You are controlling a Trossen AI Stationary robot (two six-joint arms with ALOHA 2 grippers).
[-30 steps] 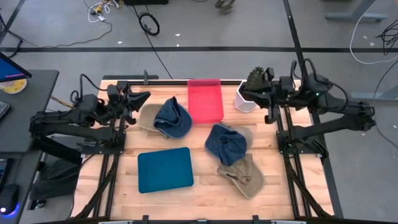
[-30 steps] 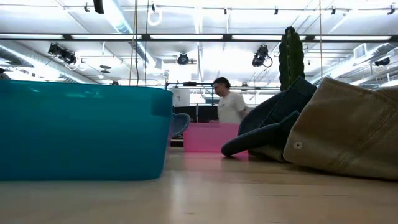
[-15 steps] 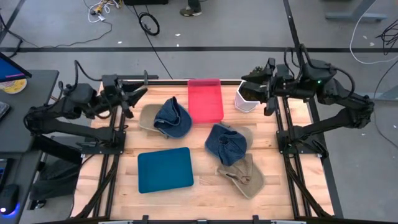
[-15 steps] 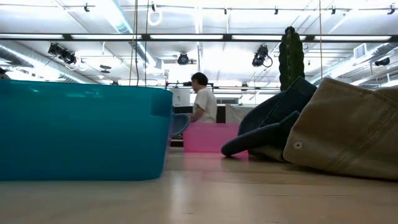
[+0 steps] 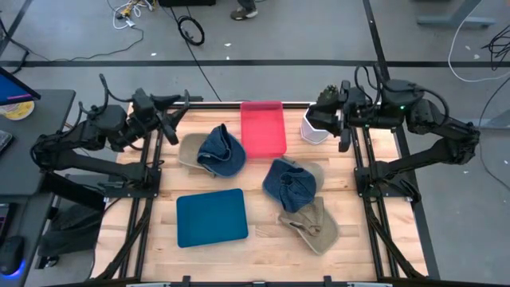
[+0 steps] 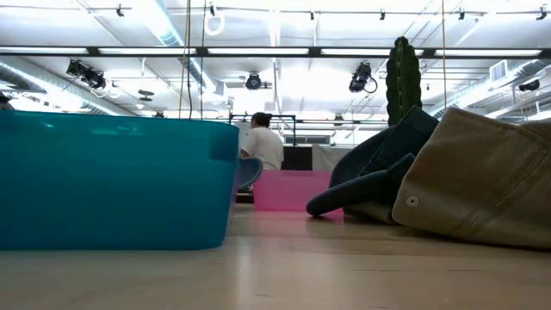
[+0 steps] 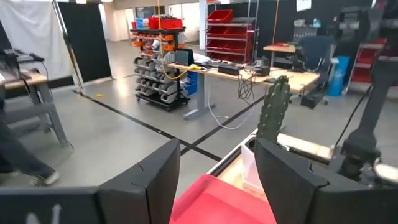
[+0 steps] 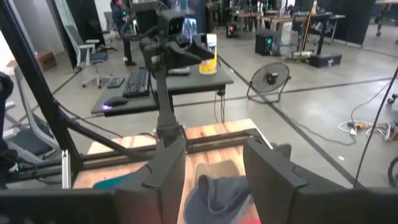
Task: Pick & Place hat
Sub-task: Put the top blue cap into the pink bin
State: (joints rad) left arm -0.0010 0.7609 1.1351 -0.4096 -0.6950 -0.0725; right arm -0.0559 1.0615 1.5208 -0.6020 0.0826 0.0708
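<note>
Both arms stay raised near the back edge of the table: the left gripper (image 5: 170, 126) and right gripper (image 5: 325, 114) now hang with fingers parted, empty. The denim hat (image 5: 221, 150) lies unmoved just left of the tray.

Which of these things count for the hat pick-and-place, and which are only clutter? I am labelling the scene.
For the job:
- denim hat on a tan hat
- second denim hat
- tan hat
- pink tray
- teal tray
- left end effector and right end effector, both open and empty

Lying about:
- cactus in a white pot
- person in the room behind
</note>
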